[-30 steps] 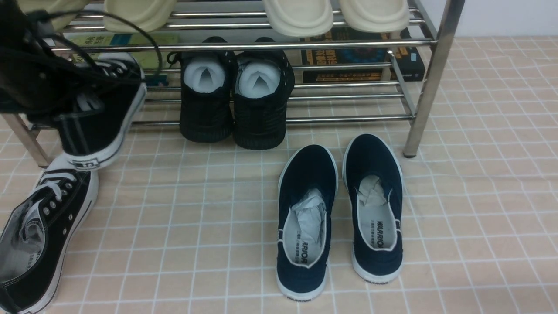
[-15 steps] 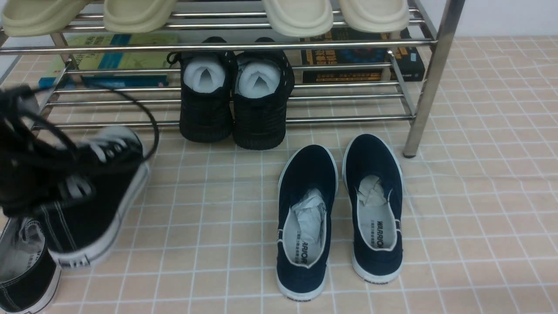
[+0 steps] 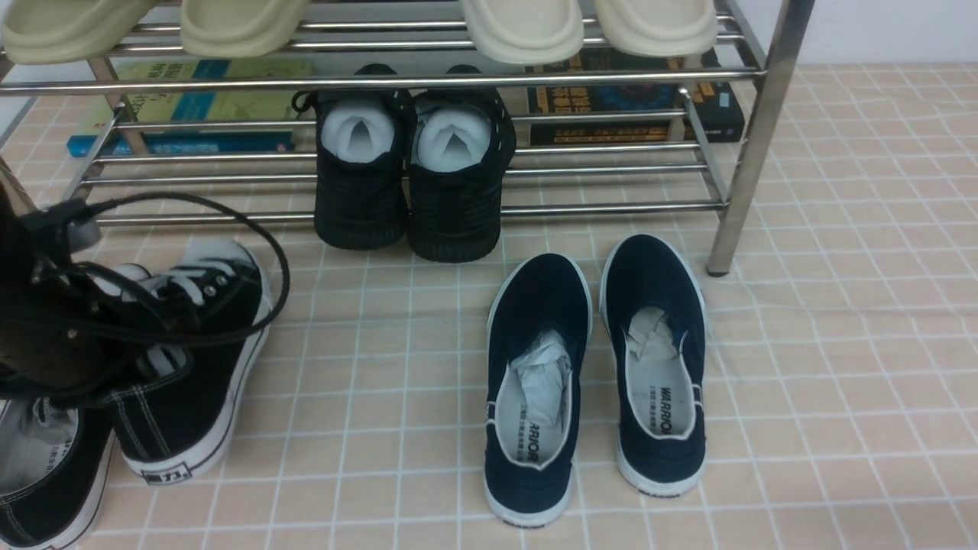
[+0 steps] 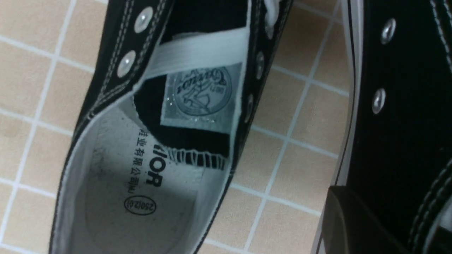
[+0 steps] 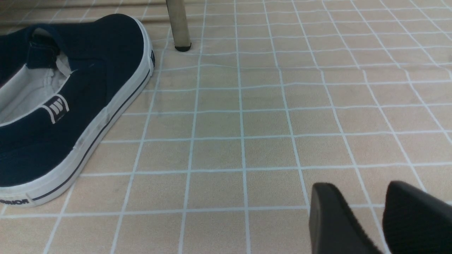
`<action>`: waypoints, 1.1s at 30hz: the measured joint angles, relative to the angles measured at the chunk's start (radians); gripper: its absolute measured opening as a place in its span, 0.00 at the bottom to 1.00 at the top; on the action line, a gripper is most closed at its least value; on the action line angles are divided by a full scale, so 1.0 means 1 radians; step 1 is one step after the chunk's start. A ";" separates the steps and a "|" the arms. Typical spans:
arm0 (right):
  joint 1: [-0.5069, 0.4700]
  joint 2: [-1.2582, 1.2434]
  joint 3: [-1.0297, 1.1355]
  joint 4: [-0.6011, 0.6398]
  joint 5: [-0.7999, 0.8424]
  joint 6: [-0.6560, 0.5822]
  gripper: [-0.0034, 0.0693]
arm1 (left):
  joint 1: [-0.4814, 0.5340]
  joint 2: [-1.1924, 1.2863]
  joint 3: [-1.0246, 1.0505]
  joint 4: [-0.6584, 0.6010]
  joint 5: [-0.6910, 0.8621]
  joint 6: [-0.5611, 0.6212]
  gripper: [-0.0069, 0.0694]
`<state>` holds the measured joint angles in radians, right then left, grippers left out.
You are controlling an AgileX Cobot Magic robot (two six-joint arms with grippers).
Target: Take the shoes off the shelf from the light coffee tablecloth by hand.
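Observation:
One black canvas sneaker (image 3: 195, 359) with white laces sits low on the light coffee tablecloth (image 3: 367, 397), in front of the chrome shelf (image 3: 752, 145). My left gripper (image 3: 103, 359) is shut on its side wall. In the left wrist view one finger (image 4: 349, 218) presses the outside of this sneaker (image 4: 399, 106); the other finger is hidden. The second sneaker (image 3: 38, 473) lies on the cloth beside it, and its open mouth shows in the left wrist view (image 4: 148, 169). My right gripper (image 5: 356, 190) is empty just above the cloth, jaws part open. It is out of the front view.
Two navy slip-ons (image 3: 535, 382) (image 3: 657, 359) stand on the cloth at centre; one shows in the right wrist view (image 5: 70, 98). Black mesh shoes (image 3: 412, 176) sit on the lower tier. Cream slippers (image 3: 527, 27) sit on the upper tier, with books (image 3: 634, 99) behind.
My left arm has carried the sneaker off the shelf's left end, down and toward me, to the cloth beside the other sneaker. Everything else stayed put.

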<state>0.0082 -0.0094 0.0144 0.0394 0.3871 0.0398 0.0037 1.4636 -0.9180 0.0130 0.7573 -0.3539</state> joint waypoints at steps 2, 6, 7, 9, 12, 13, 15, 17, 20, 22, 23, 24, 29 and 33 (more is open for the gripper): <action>0.000 0.000 0.000 0.000 0.000 0.000 0.38 | 0.000 0.020 0.001 0.000 0.003 0.000 0.14; 0.000 0.000 0.000 0.000 0.000 0.000 0.38 | 0.000 0.033 0.002 0.011 0.002 0.000 0.18; 0.000 0.000 0.000 0.000 0.000 0.000 0.38 | 0.000 0.033 0.001 0.012 0.002 0.000 0.19; 0.000 0.000 0.000 0.000 0.000 0.000 0.38 | 0.000 0.033 -0.002 0.020 0.005 0.000 0.24; 0.000 0.000 0.000 0.000 0.000 0.000 0.38 | 0.000 0.033 -0.002 0.032 0.011 0.002 0.32; 0.000 0.000 0.000 0.000 0.000 0.000 0.38 | 0.000 0.032 -0.002 0.038 0.019 0.002 0.36; 0.000 0.000 0.000 0.000 0.000 0.000 0.38 | 0.000 0.025 -0.002 0.039 0.028 0.002 0.42; 0.000 0.000 0.000 0.000 0.000 0.000 0.38 | 0.000 -0.009 -0.015 0.042 0.065 0.004 0.48; 0.000 0.000 0.000 0.000 0.000 0.000 0.38 | 0.000 -0.056 -0.051 0.048 0.111 0.017 0.51; 0.000 0.000 0.000 0.000 0.000 0.000 0.38 | 0.000 -0.137 -0.112 0.053 0.181 0.057 0.48; 0.000 0.000 0.000 0.000 0.000 0.000 0.38 | 0.000 -0.164 -0.128 0.053 0.213 0.076 0.46; 0.000 0.000 0.000 0.000 0.000 0.000 0.38 | 0.000 -0.171 -0.132 0.053 0.219 0.086 0.46; 0.000 0.000 0.000 0.000 0.000 0.000 0.38 | 0.000 -0.379 -0.135 0.009 0.389 0.226 0.18; 0.000 0.000 0.000 0.000 0.000 0.000 0.38 | 0.000 -0.562 -0.022 -0.071 0.435 0.342 0.10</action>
<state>0.0082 -0.0094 0.0144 0.0394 0.3871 0.0398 0.0037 0.9017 -0.9402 -0.0580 1.1927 -0.0121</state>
